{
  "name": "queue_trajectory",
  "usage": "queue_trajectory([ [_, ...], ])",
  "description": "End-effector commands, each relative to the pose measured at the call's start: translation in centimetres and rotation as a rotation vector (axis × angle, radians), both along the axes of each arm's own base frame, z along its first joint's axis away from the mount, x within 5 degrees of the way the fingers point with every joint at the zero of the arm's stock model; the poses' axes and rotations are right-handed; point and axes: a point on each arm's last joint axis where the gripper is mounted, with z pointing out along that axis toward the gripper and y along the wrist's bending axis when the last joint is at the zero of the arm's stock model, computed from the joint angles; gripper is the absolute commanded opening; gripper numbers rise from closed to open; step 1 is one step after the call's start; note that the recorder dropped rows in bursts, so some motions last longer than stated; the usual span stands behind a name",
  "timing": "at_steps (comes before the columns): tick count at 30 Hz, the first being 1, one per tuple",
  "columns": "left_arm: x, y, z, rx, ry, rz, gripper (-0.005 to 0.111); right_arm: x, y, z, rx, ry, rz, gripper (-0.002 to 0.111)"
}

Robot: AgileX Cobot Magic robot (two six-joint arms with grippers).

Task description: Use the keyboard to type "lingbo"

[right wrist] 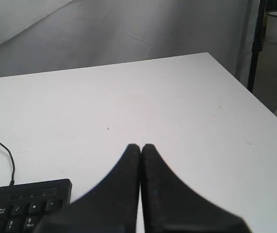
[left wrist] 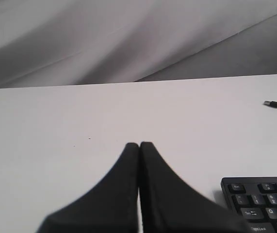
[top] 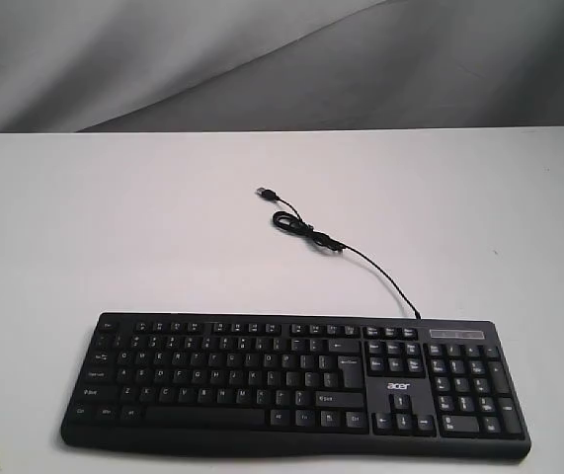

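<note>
**Keyboard ready, both grippers closed**

The left gripper [left wrist: 139, 145] and right gripper [right wrist: 140, 146] each hold their fingers pressed together, gripping nothing, over the white surface [top: 114, 217]. The keyboard [top: 296, 385] lies flat across the lower part of the exterior frame. It looks stiff, light and liable to slide, so it needs no grasp, only straight-down presses on the keys. Beyond it, the thin cable [top: 361, 259] curls up to a loose USB plug [top: 265, 194] near centre.

Matt plastic keyboard [top: 262, 380] (black), smooth white table [top: 114, 227] — creased grey cloth [top: 262, 59]
</note>
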Motion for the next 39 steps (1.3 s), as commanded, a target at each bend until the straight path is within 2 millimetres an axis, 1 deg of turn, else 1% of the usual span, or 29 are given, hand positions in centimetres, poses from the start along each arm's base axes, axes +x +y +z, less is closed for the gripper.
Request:
queue_trajectory([
  [1,0.0,0.0,0.0,-0.001,-0.012,0.002,0.001,0.0,-0.1,-0.1,-0.010,-0.003,-0.009,0.000],
  [19,0.0,0.0,0.0,-0.001,-0.012,0.002,0.001,0.0,-0.1,0.1,-0.024,-0.015,-0.008,0.000],
  [20,0.0,0.0,0.0,-0.001,-0.012,0.002,0.001,0.1,-0.1,0.3,-0.028,-0.044,-0.008,0.000],
  [22,0.0,0.0,0.0,-0.001,-0.012,0.002,0.001,0.3,-0.1,2.2,-0.030,-0.248,-0.008,0.000],
  [24,0.0,0.0,0.0,-0.001,-0.012,0.002,0.001,0.2,-0.1,3.2,-0.044,-0.366,-0.009,0.000],
  [27,0.0,0.0,0.0,-0.001,-0.012,0.002,0.001,0.1,-0.1,3.8,-0.052,-0.422,-0.009,0.000],
  [32,0.0,0.0,0.0,-0.001,-0.012,0.002,0.001,-0.4,0.0,5.5,-0.057,-0.621,-0.009,0.000],
  [33,0.0,0.0,0.0,-0.001,-0.012,0.002,0.001,-0.6,0.0,6.0,-0.032,-0.689,-0.008,0.000],
  [34,0.0,0.0,0.0,-0.001,-0.012,0.002,0.001,-0.9,0.0,6.6,0.039,-0.766,0.001,0.000],
  [36,0.0,0.0,0.0,-0.001,-0.012,0.002,0.001,-1.2,0.0,7.1,0.211,-0.857,0.035,0.000],
  [39,0.0,0.0,0.0,-0.001,-0.012,0.002,0.001,-1.7,0.1,7.8,0.293,-0.956,0.069,0.000],
])
